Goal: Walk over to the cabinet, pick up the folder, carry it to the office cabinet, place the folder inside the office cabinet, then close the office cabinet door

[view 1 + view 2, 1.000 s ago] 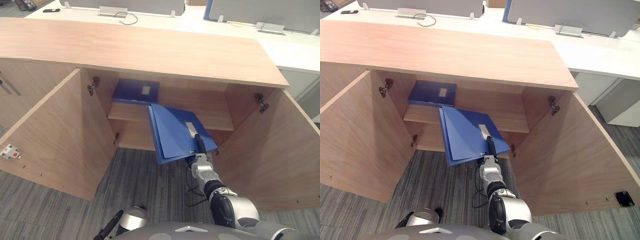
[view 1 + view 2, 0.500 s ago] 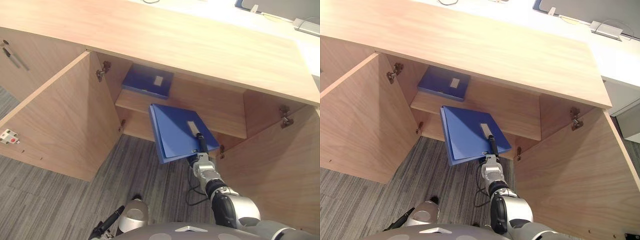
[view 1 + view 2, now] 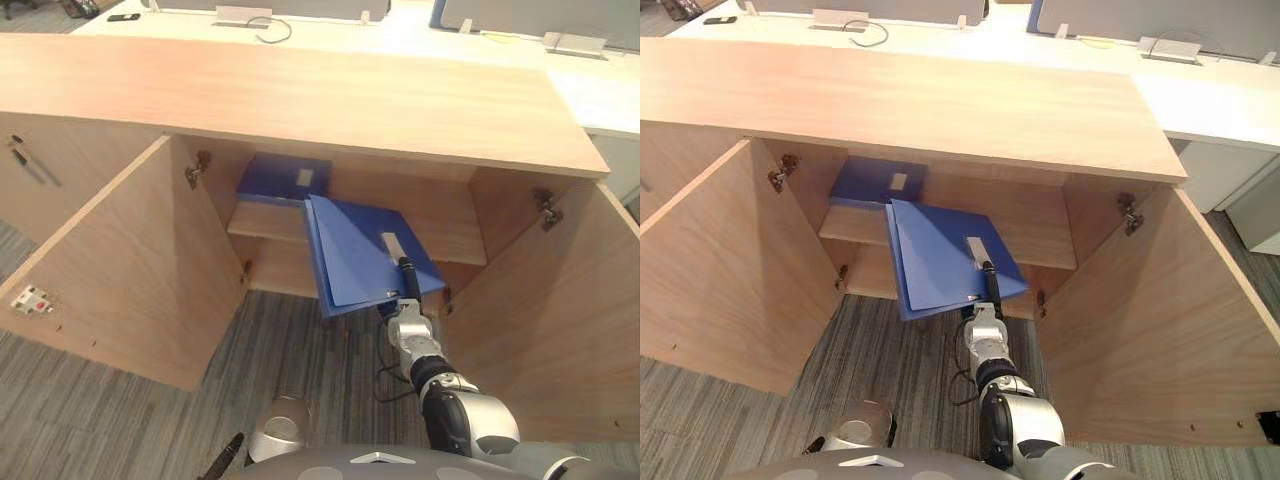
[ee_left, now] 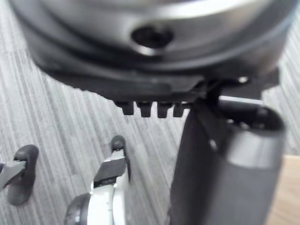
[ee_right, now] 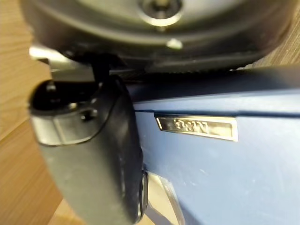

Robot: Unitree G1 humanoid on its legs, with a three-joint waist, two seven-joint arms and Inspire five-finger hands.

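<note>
A blue folder (image 3: 360,260) with a metal label strip hangs tilted in front of the open office cabinet (image 3: 300,100). Its far corner reaches the edge of the middle shelf (image 3: 450,238). My right hand (image 3: 406,283) is shut on the folder's near edge. In the right wrist view its thumb (image 5: 89,154) presses on the blue cover (image 5: 225,178). A second blue folder (image 3: 285,180) lies flat on the shelf's left part. My left hand (image 3: 226,460) hangs low over the carpet, away from the cabinet, with its fingers (image 4: 145,108) straight and nothing in it.
Both cabinet doors stand wide open, the left door (image 3: 120,260) and the right door (image 3: 560,320) flanking the opening. Grey striped carpet (image 3: 300,350) lies before the cabinet. White desks (image 3: 400,30) with cables stand behind it.
The camera view has swung about. The held folder has moved a little forward, and its far corner still overlaps the shelf edge and the folder lying there.
</note>
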